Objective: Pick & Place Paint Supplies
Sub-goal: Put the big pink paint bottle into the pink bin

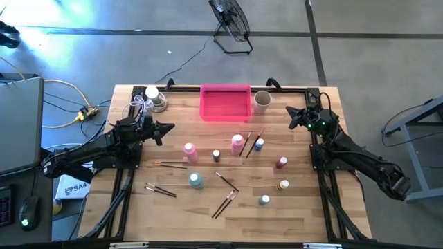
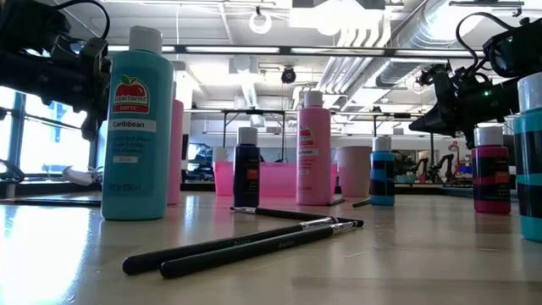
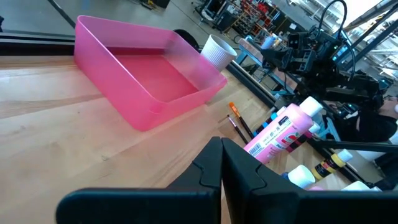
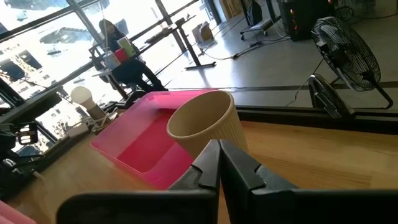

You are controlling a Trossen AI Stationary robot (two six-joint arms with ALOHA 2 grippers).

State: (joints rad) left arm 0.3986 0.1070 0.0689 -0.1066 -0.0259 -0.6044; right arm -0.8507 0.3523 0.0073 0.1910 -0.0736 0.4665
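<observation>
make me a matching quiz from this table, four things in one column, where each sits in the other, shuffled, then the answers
Things:
1. bright pink rectangular plastic tray
2. pale beige ribbed paper cup
3. tall teal bottle with a white cap
4. tiny yellow paint bottle

Places:
A. near the table's middle, on the left arm's side, closer to the front edge than the two pink bottles
B. at the far edge, centred between the two arms
C. on the right arm's side, between a dark red bottle and a small teal one
D. at the far edge, just beside the tray on the right arm's side

Pairs: 1-B, 2-D, 3-A, 4-C
</observation>
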